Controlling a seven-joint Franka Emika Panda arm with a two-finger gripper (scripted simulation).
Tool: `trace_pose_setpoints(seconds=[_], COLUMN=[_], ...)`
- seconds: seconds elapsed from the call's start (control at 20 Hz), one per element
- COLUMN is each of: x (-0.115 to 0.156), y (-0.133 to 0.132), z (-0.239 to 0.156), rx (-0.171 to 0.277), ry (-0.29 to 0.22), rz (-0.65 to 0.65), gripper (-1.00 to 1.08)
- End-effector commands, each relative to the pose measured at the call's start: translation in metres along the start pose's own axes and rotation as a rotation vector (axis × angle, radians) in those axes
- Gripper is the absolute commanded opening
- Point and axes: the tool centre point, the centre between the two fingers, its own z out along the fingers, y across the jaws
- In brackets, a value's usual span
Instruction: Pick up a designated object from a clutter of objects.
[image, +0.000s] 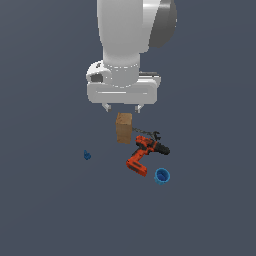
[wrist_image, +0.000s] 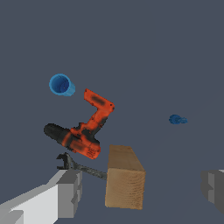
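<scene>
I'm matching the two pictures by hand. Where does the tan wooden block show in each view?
Exterior view: the wooden block stands at centre, just under the open claw.
Wrist view: the block sits low in the frame, between the two grey fingers.
Shared landmark: the orange-and-black drill lies beside it.

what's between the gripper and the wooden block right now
Nothing: in the exterior view the open gripper hangs just above the wooden block, with only bare gap between.

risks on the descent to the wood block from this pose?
1. The thin dark wiry item lies against the wooden block, near one finger of the open tool; closing could trap it.
2. The power drill lies close beside the block; a drifting descent might nudge it.
3. The upright block may tip if one finger touches first.
</scene>
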Motion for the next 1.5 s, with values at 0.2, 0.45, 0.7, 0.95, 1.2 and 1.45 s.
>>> trace_pose_setpoints(seconds=[0.2,0.45,0.7,0.95,1.2,1.45], x=[-0.023,-0.049,-0.072,-0.087,-0.093,-0.093], y=[0.002,0.003,0.004,0.005,0.005,0.005], z=[0.034,0.066,0.090,0.105,0.111,0.112], rx=[0.001,0.002,0.002,0.003,0.003,0.003], ry=[-0.007,-0.014,-0.019,-0.023,-0.024,-0.025], rz=[0.028,0.057,0.080,0.094,0.099,0.099], gripper=[1.00,1.00,1.00,1.00,1.00,1.00])
